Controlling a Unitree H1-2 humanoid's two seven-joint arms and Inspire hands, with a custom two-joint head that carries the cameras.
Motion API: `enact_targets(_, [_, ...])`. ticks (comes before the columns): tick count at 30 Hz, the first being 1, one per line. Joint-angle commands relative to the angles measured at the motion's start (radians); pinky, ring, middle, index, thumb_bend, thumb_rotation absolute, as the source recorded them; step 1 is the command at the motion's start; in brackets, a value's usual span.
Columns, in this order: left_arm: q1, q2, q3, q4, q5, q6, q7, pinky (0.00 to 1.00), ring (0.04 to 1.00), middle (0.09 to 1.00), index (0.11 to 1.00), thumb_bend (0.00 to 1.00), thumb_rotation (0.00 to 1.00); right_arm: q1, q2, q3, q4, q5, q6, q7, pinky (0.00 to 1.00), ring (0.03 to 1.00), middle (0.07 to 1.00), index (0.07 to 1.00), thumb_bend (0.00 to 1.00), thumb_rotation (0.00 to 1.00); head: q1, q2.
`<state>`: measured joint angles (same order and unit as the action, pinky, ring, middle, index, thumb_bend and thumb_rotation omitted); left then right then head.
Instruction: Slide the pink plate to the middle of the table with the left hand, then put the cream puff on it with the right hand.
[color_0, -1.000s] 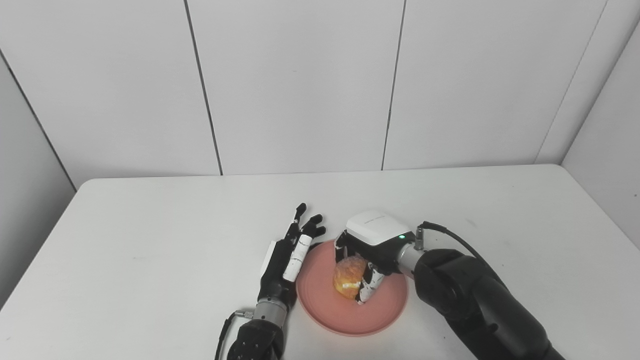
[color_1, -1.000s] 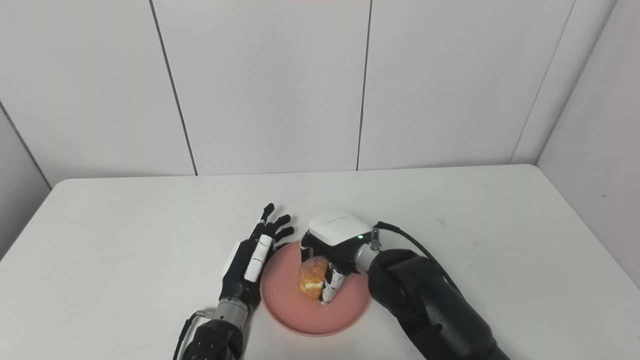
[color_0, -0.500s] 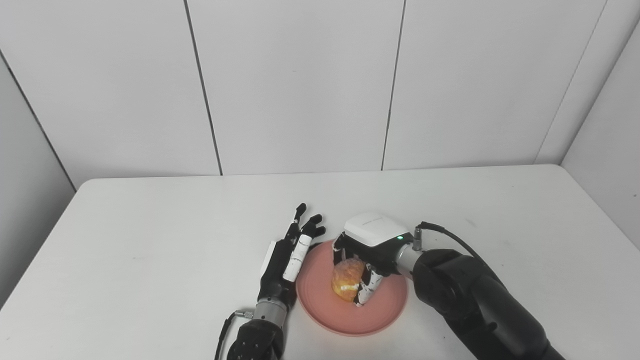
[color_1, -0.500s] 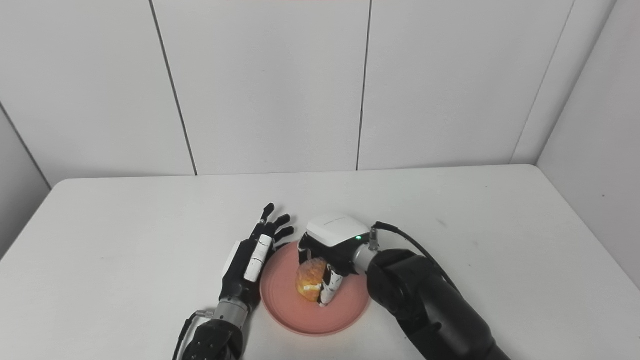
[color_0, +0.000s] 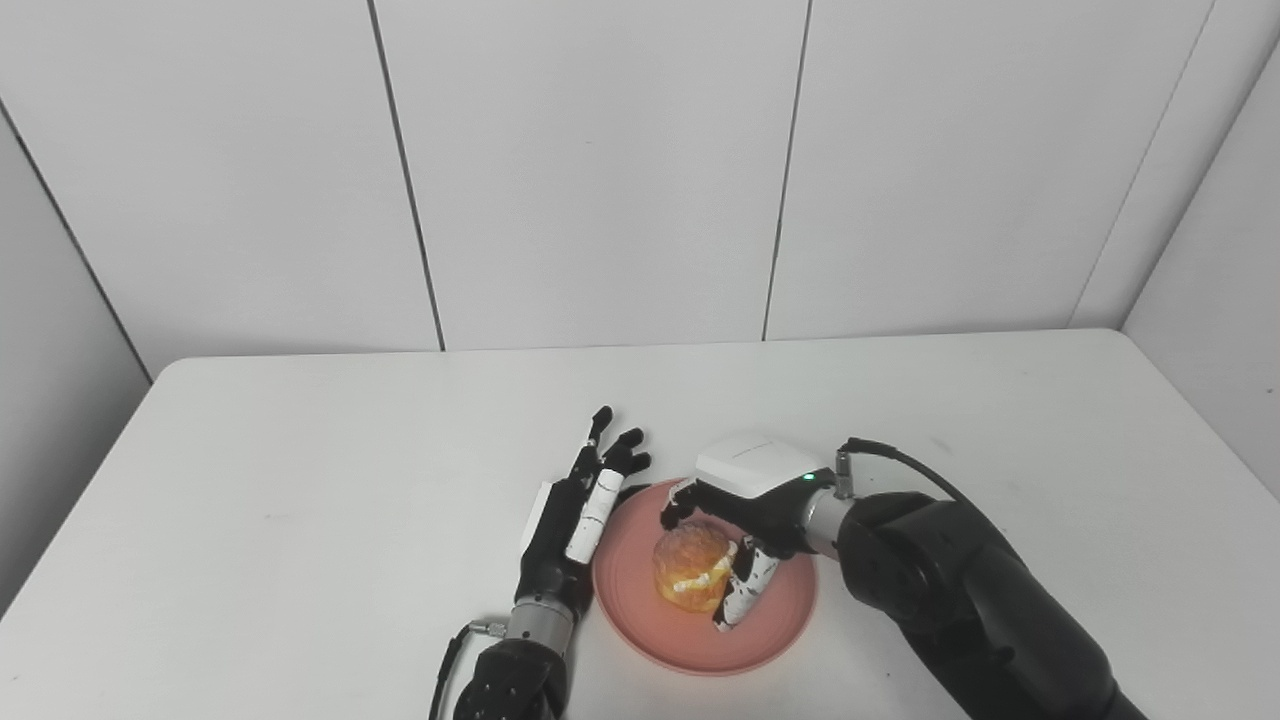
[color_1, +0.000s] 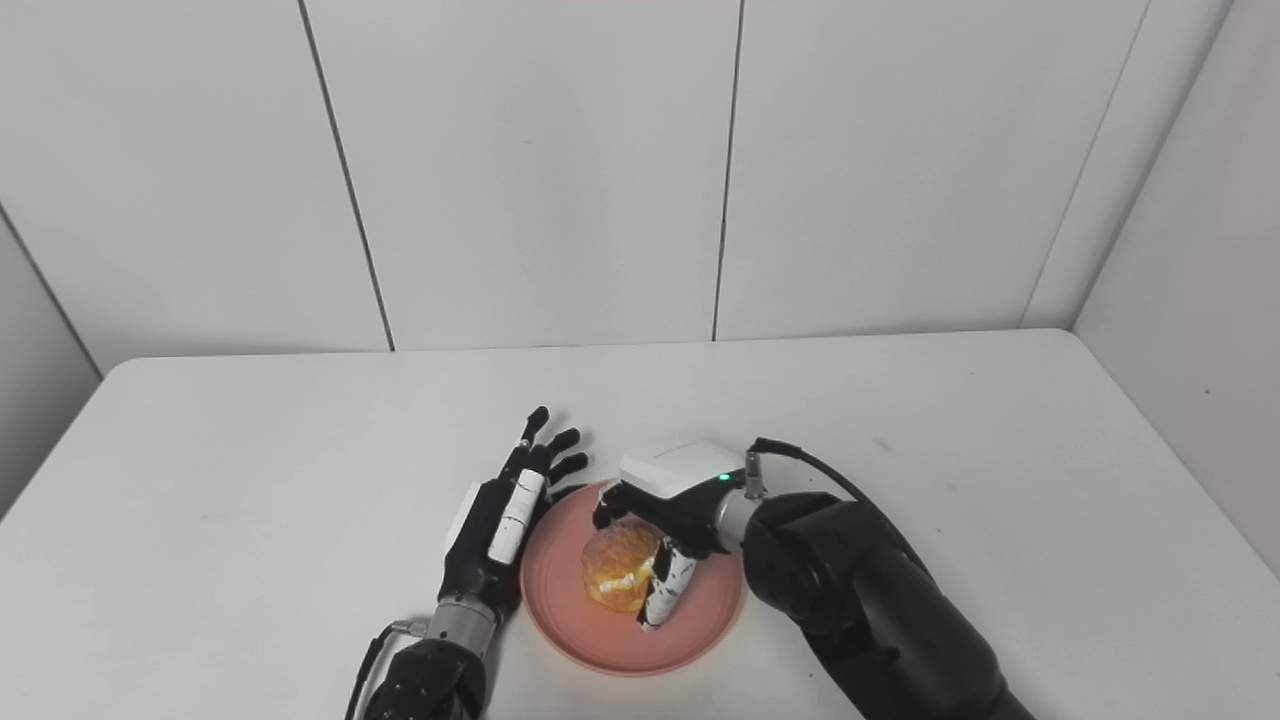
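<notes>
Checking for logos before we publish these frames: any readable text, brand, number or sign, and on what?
No readable text in either view.
Right hand: a faint dark mark on its white back cover, too small and blurred to read; also a lit green dot, which is a light and no sign.
Left hand, pink plate, cream puff, table and wall panels: no lettering visible.

Left hand (color_0: 578, 512) lies flat, fingers (color_0: 610, 455) straight and slightly spread, pointing toward the far side; it holds nothing. Left forearm enters from the near edge. Right hand (color_0: 735, 510) reaches leftward, back of hand up, fingers and thumb curled downward. Right arm (color_0: 960, 590) bent, entering from the near right.
</notes>
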<state>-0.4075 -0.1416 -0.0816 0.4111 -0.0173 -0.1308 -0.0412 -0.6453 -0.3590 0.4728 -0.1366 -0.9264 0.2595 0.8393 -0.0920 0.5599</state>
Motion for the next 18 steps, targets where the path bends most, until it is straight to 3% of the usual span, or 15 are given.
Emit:
enact_targets(1, [0.043,0.011,0.004,0.03,-0.004,0.023,-0.007,0.74,0.86,0.904,1.0,0.84,0.86,-0.046,-0.005,-0.027,-0.038,-0.01,0.006,-0.027,0.66,0.764,0.796,0.738,1.0,0.23,0.0,0.002])
enact_targets(8, [0.046,0.011,0.004,0.024,-0.003,0.028,-0.006,0.74,0.856,0.903,1.0,0.85,0.85,-0.043,0.001,-0.058,-0.051,-0.021,0.018,-0.045,0.59,0.743,0.784,0.729,1.0,0.25,-0.001,0.004])
enact_targets(11, [0.046,0.012,0.003,0.025,-0.001,0.026,-0.007,0.74,0.857,0.904,1.0,0.84,0.85,-0.044,0.003,-0.076,-0.067,-0.019,0.033,-0.043,0.6,0.774,0.805,0.718,1.0,0.25,-0.001,0.004])
enact_targets(15, [0.043,0.012,0.004,0.031,-0.004,0.022,-0.007,0.74,0.855,0.903,1.0,0.83,0.86,-0.032,-0.002,-0.12,-0.095,0.018,0.021,-0.075,0.59,0.751,0.777,0.696,1.0,0.27,-0.003,0.001])
enact_targets(18, [0.041,0.012,0.006,0.034,-0.004,0.021,-0.004,0.75,0.855,0.901,1.0,0.83,0.85,-0.002,0.017,-0.193,-0.111,0.091,0.028,-0.134,0.61,0.741,0.771,0.693,0.96,0.29,-0.001,0.0])
